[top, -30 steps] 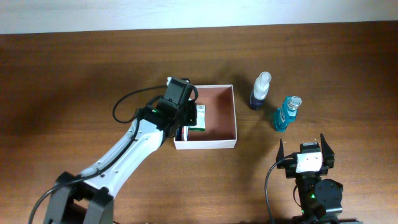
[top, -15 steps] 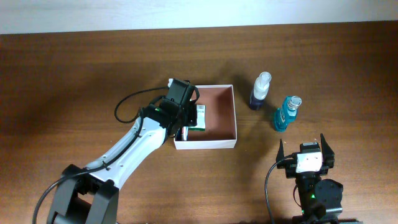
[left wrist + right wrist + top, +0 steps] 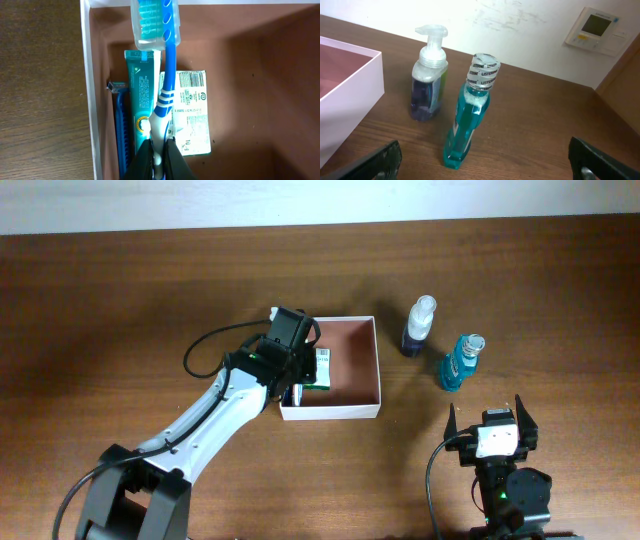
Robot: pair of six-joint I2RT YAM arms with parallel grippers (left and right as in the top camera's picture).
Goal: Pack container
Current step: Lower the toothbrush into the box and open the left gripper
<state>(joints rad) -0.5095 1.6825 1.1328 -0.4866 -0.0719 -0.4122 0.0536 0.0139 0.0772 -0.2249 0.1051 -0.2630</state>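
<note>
The container [image 3: 356, 363] is a shallow white-walled box with a reddish-brown floor, at the table's middle. My left gripper [image 3: 159, 151] hangs over its left side [image 3: 87, 75], shut on the handle of a blue-and-white toothbrush [image 3: 165, 95]. The brush's capped head [image 3: 152, 22] points toward the far wall. Under it lie a teal toothpaste tube [image 3: 141, 95], a blue razor [image 3: 122, 130] and a white-green packet [image 3: 194, 107]. In the overhead view the left gripper [image 3: 298, 383] is half hidden by its wrist. My right gripper [image 3: 488, 417] stands open at the front right, with nothing between its fingers [image 3: 380, 160].
A teal mouthwash bottle [image 3: 457, 365] [image 3: 470, 120] and a clear pump bottle of purple liquid [image 3: 418, 327] [image 3: 429, 85] stand right of the container, ahead of the right gripper. The container's right half shows bare floor.
The left arm's lower links have shifted slightly. Its gripper has stayed over the container's left side with the toothbrush. The right arm has not moved.
</note>
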